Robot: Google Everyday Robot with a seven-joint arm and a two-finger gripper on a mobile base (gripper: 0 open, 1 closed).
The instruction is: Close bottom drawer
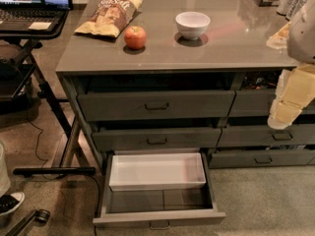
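The bottom drawer (158, 216) of the left stack stands pulled far out toward me. Its low grey front panel carries a small dark pull handle (160, 225) at the lower edge. A white rectangular tray (156, 171) sits inside, toward the back. My gripper (287, 104), with cream-coloured padded fingers, hangs at the right edge of the view. It is in front of the neighbouring right stack, well right of and above the open drawer, and touches nothing that I can see.
Two taller grey drawers (156, 105) above are shut or nearly shut. The grey countertop (236, 48) holds a red apple (135, 37), a white bowl (192, 24) and a chip bag (109, 14). A laptop stand (29, 18) is at the left, with a shoe (11, 203) on the floor.
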